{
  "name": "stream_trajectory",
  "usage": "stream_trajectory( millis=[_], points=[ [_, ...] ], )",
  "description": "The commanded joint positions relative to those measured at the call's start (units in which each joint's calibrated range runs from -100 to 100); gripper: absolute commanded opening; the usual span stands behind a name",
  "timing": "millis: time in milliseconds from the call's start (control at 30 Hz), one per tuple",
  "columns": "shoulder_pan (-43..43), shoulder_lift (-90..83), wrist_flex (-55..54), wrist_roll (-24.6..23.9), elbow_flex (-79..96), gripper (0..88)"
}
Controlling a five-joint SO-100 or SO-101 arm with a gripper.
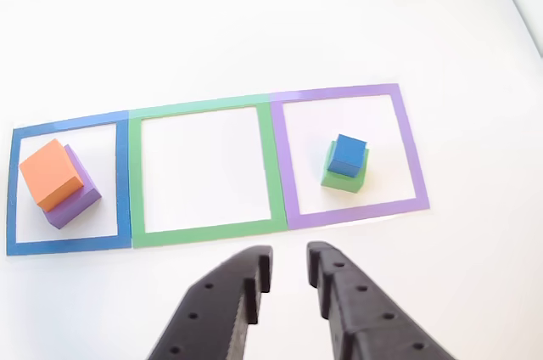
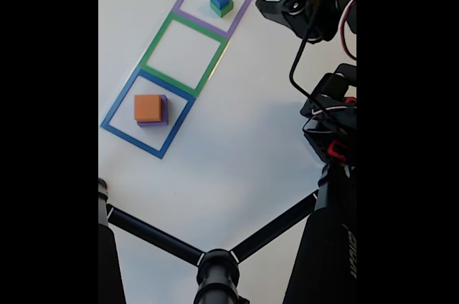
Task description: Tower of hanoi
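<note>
Other view has the gripper (image 1: 288, 279) hovering at six o'clock, fingers parted and empty, between moves, while the blue cube (image 1: 347, 154) tops the green cube (image 1: 343, 175) at two o'clock, likely next target.

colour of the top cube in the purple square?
Blue; the top cube sits on a green cube. Clearest in the other view.

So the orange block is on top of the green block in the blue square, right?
Not quite. The orange block sits on a purple block, not a green one, inside the blue square; the other view shows it. The green block is in the purple square, under a blue block.
</note>
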Motion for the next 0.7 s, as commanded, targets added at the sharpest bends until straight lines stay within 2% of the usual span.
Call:
stream_trajectory(
  millis=[0, 467, 667],
  points=[
    [3.68, 1.15, 4.26, 0.00, -7.75, 0.1],
    [13.65, 1.87, 4.42, 0.00, -6.39, 0.4],
    [18.06, -0.95, -7.16, 0.00, 10.43, 3.2]
  ],
)
